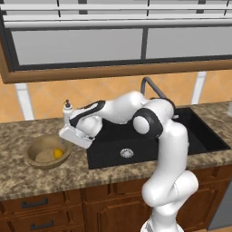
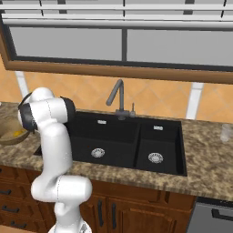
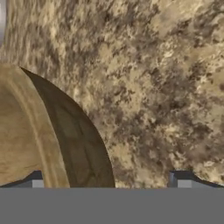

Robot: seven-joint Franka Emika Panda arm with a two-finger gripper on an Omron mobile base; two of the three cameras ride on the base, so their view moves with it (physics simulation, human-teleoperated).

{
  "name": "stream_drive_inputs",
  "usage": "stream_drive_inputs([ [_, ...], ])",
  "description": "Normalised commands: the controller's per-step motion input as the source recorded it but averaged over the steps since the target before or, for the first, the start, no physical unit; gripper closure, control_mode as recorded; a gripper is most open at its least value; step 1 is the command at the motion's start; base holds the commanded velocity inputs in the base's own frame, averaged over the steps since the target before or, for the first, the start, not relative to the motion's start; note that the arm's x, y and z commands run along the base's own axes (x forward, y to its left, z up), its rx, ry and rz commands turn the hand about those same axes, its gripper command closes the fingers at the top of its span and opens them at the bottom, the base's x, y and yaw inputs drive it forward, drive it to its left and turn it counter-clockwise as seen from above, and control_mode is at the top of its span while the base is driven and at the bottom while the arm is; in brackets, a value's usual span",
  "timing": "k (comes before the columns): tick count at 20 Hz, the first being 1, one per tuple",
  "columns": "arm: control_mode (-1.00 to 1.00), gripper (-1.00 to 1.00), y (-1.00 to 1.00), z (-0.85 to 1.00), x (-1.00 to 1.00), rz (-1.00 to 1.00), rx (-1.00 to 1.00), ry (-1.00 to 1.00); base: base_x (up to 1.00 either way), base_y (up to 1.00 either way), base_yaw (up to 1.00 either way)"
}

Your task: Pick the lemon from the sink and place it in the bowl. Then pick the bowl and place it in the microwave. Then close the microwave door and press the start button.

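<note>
In the left base view the lemon (image 1: 58, 153) lies inside the bowl (image 1: 38, 159), toward its right side; the bowl sits on the speckled stone counter (image 1: 27, 181) at the left middle of the frame, just left of the sink (image 1: 199, 136). The arm (image 1: 167, 149) rises from the lower right and bends leftward across the basin; the gripper (image 1: 74, 136) hangs beside the bowl's upper right rim, apart from the lemon. A small soap bottle (image 1: 67, 110) stands behind the hand, near the back wall.

In the hand view the two finger tips (image 3: 183, 181) stand wide apart at the bottom of the frame with the bowl's rim between them; the bowl's thick rim (image 3: 39, 131) curves through the lower left, and the counter fills the right and top.

In the right base view the bowl shows at the left edge with a sliver of yellow in it; the faucet (image 2: 116, 98) stands behind the two-basin sink at centre; a clear glass (image 2: 226, 132) stands at the right edge.
</note>
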Motion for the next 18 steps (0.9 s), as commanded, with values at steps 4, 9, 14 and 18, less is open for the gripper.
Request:
stream_drive_inputs([
  [4,-1.0,1.0,0.35,0.0,0.0,-0.02,0.0,0.04,0.0,0.0,0.0],
  [9,-1.0,1.0,0.25,0.0,-0.05,0.0,0.0,0.0,0.0,0.0,0.0],
  [14,-1.0,1.0,0.09,-0.01,0.02,0.0,0.0,0.08,0.0,0.0,0.0],
  [18,-1.0,1.0,-0.26,0.49,-0.41,0.0,0.0,0.0,0.0,0.0,0.0],
])
